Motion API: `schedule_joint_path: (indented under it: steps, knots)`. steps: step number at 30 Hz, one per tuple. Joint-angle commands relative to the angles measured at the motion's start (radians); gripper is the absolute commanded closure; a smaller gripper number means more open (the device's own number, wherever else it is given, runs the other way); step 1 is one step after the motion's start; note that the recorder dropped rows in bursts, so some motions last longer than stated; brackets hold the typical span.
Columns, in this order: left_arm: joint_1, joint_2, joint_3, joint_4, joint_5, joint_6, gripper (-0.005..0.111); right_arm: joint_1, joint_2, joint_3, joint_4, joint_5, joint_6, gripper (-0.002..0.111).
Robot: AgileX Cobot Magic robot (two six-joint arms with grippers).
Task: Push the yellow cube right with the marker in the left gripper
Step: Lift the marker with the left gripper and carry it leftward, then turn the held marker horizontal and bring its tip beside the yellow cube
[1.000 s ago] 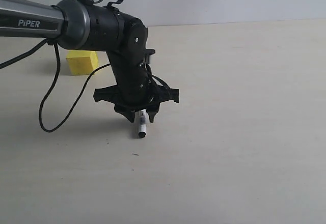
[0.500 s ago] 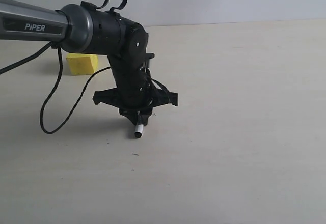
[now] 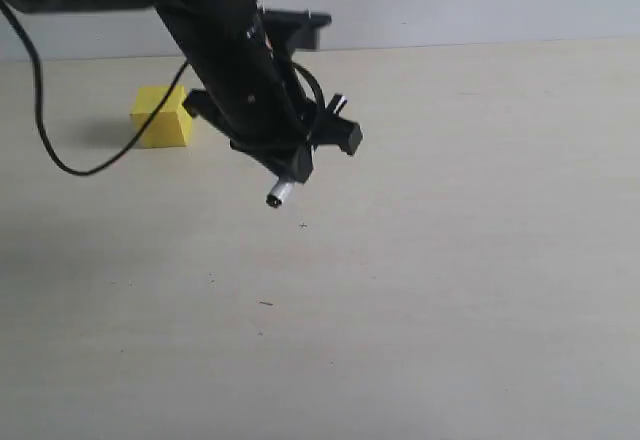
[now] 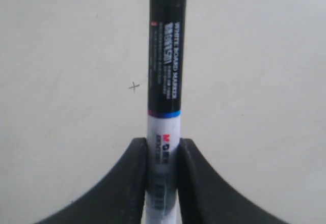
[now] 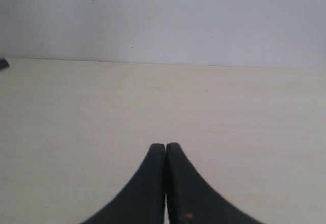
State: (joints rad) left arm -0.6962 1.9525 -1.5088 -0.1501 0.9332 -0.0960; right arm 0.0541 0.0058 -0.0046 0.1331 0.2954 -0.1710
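The yellow cube (image 3: 162, 117) rests on the pale table at the left, near the back wall. My left gripper (image 3: 292, 167) hangs in the air to the cube's right, tilted, and is shut on the marker (image 3: 278, 195), whose light end pokes out below the fingers, clear of the table. In the left wrist view the marker (image 4: 165, 81) runs straight out from between the black fingers (image 4: 135, 178), white barrel gripped, black cap beyond. The cube is out of that view. My right gripper (image 5: 166, 147) is shut on nothing above bare table.
The table (image 3: 470, 260) is a pale matte surface ending at a grey wall (image 3: 450, 0) behind. A black cable (image 3: 45, 145) loops down from the left arm in front of the cube. A small cross mark (image 4: 134, 86) lies on the tabletop.
The left arm has lifted and tilted, raising the marker off the table and swinging its tip up. The cube has not moved.
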Motion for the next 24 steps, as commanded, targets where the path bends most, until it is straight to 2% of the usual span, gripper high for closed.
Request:
schedule_joint_path:
  steps: [1,6,10,15,19,24]
  knots:
    - [0.024,-0.177,-0.001,0.031,0.098,0.080,0.107,0.004,-0.006,0.005,-0.001,-0.006,-0.002,0.108]
    - [0.112,-0.358,0.082,0.077,0.166,0.084,0.107,0.004,-0.006,0.005,-0.001,-0.006,-0.002,0.108]
    - [0.205,-0.505,0.210,0.103,0.119,0.096,0.107,0.004,-0.006,0.005,-0.001,-0.006,-0.002,0.108]
    - [0.361,-0.628,0.342,0.192,0.038,0.096,0.107,0.004,-0.006,0.005,-0.001,-0.006,-0.002,0.108]
    - [0.497,-0.623,0.393,0.231,-0.059,0.114,0.107,0.004,-0.006,0.005,-0.001,-0.006,-0.002,0.108]
    - [0.631,-0.513,0.389,0.236,-0.126,0.263,0.107,0.004,-0.006,0.005,-0.001,-0.006,-0.002,0.108]
